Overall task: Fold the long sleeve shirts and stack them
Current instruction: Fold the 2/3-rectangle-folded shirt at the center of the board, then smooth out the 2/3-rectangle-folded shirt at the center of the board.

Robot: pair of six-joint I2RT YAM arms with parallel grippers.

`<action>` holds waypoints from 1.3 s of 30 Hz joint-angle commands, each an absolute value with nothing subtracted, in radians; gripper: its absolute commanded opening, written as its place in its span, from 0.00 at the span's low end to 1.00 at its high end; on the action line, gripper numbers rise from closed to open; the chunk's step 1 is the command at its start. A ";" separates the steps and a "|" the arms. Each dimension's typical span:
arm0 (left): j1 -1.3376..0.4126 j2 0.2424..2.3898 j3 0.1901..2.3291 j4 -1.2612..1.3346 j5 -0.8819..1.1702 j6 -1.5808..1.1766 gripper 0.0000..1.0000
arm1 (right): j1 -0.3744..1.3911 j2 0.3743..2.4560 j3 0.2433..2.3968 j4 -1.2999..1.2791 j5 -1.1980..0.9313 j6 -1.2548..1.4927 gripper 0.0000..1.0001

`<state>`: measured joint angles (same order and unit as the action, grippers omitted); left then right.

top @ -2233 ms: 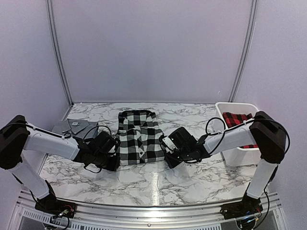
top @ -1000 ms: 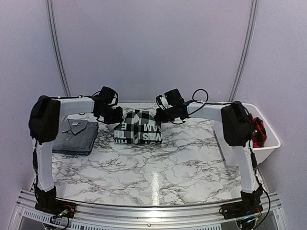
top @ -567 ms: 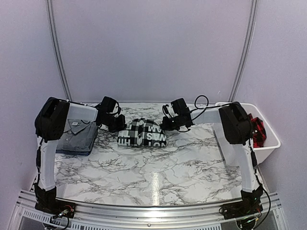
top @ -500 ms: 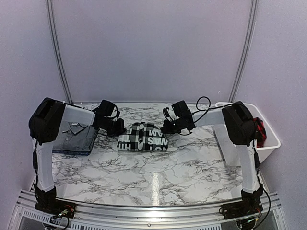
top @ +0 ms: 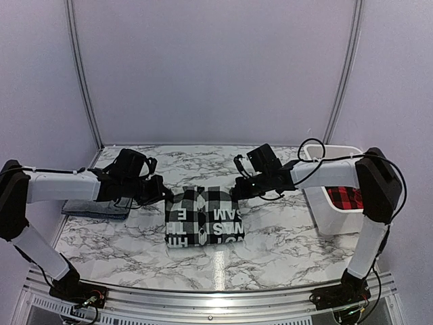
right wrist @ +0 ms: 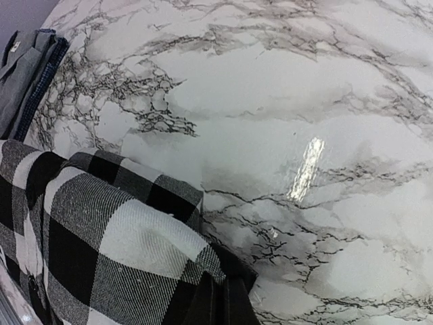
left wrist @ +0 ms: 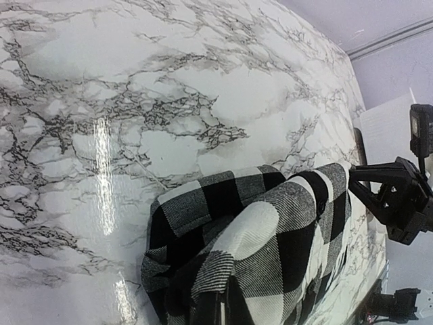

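Observation:
The black-and-white checked shirt (top: 203,218) is mid-table with its far edge raised, white lettering showing on top. My left gripper (top: 166,196) is shut on its far left corner and my right gripper (top: 238,190) is shut on its far right corner. In the left wrist view the checked shirt (left wrist: 270,250) bunches up where the left gripper (left wrist: 223,317) pinches it. The right wrist view shows the same shirt (right wrist: 101,257) gathered at the right gripper (right wrist: 220,313). A folded grey shirt (top: 95,207) lies at the left, partly under my left arm. A red-and-black checked shirt (top: 346,197) sits in the bin.
A white bin (top: 323,220) stands at the table's right edge beside my right arm. The grey shirt (right wrist: 27,64) also shows at the top left of the right wrist view. My right gripper's body (left wrist: 399,203) appears across the cloth in the left wrist view.
Both grippers have come from the back of the table toward the near side, drawing the folded checked shirt with them. It was bunched and raised; now it is more spread out, its far edge still raised.

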<state>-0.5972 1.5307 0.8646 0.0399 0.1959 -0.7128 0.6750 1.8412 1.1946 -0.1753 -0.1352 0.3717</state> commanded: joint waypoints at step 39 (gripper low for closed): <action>-0.599 1.730 1.117 -0.169 0.275 -0.554 0.07 | 0.809 1.972 1.458 -0.256 -0.075 0.347 0.25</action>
<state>-0.5835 1.7054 1.1339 -0.1661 0.2367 -0.5495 0.8158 1.9427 1.4982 -0.2897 -0.0708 0.3077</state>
